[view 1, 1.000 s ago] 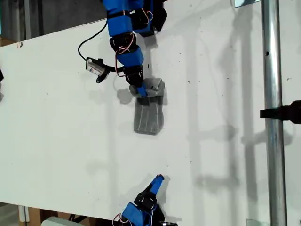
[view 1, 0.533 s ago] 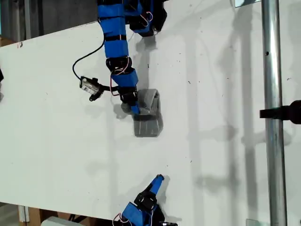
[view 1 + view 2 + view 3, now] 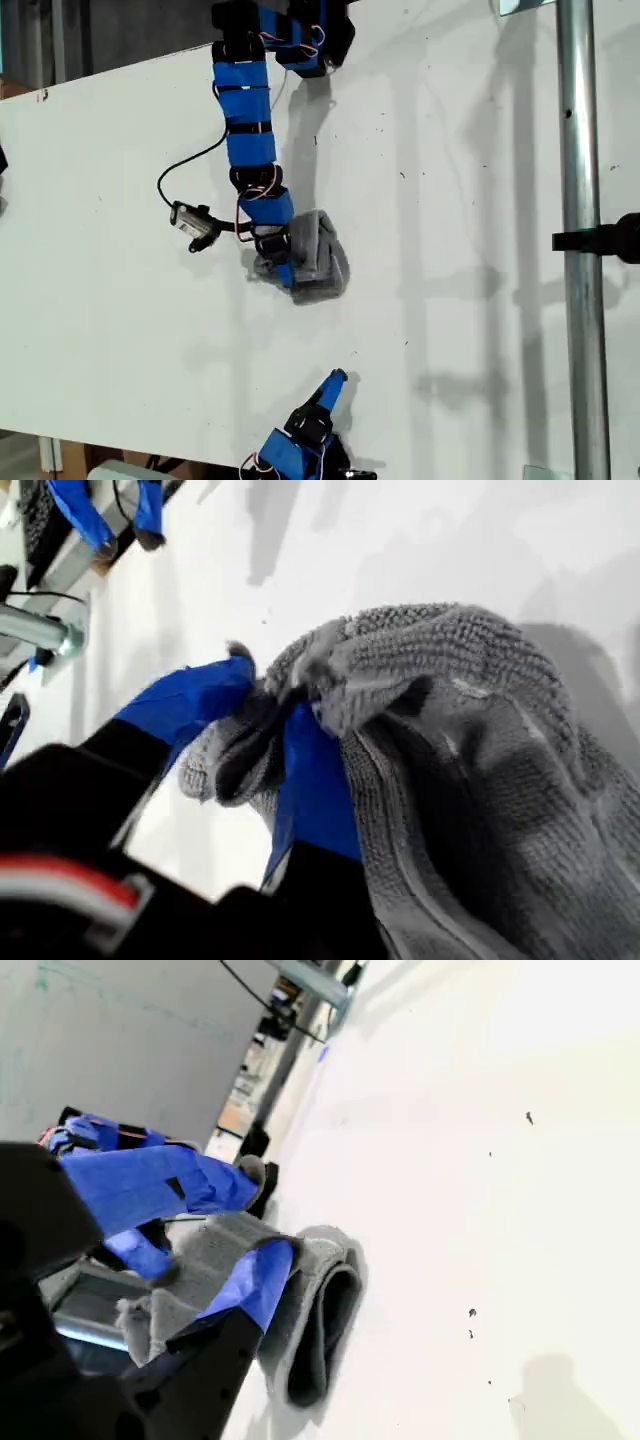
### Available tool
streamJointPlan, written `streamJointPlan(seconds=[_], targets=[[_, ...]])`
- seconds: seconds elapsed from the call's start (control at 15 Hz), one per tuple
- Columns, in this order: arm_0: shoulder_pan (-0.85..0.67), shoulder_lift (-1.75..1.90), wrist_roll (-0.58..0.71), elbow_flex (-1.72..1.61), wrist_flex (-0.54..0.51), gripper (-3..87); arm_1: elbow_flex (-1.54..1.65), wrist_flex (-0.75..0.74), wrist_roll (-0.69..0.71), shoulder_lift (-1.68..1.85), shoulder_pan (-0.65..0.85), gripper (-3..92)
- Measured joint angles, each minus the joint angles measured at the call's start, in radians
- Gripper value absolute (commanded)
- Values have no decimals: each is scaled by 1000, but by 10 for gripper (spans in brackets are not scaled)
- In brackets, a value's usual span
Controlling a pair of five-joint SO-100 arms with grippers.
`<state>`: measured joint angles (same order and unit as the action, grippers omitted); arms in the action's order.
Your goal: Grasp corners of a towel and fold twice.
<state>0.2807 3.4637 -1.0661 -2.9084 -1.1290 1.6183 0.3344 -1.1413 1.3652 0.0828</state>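
Note:
The grey towel (image 3: pixel 318 262) lies bunched into a small thick heap on the white table, near the middle of the exterior view. My first gripper (image 3: pixel 286 274) reaches down from the exterior view's top and is shut on a gathered edge of it. Up close, the towel (image 3: pixel 480 730) drapes in folds over the blue fingers (image 3: pixel 190 705); I cannot make out any single corner. My second gripper (image 3: pixel 333 383) rests low in the exterior view, well apart from the cloth. Its jaws stand open and empty (image 3: pixel 262 1215), with the rolled towel (image 3: pixel 325 1305) beyond them.
A vertical metal pole (image 3: pixel 578 250) with a black clamp (image 3: pixel 612 238) runs down the exterior view's right. A small camera on a black cable (image 3: pixel 192 222) hangs beside the first arm. Bare white table (image 3: pixel 470 180) surrounds the towel.
My first gripper has carried the towel's held edge toward the exterior view's bottom, over the rest of the cloth. The long strip is now a short heap. The second arm has not moved.

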Motion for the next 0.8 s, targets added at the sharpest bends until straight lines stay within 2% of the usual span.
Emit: streamJointPlan(seconds=[0.13, 0.4, 0.53, 0.6, 0.73, 0.8], targets=[[0, 0, 0, 0, 0, 106, -15, 41, 0, 5, 0, 165], [0, 0, 5, 0, 0, 106, -18, 229, 6, 106, 28, 156], [-8, 0, 5, -12, 2, 112, 9, 336, 15, 239, 31, 37], [-15, 0, 6, -34, 9, 93, 78, 428, 18, 344, 32, -2], [-51, 0, 6, -83, 46, 55, 314, 568, -28, 569, 31, -2], [-72, 0, 6, -114, 60, 48, 453, 589, -60, 699, 31, -2]])
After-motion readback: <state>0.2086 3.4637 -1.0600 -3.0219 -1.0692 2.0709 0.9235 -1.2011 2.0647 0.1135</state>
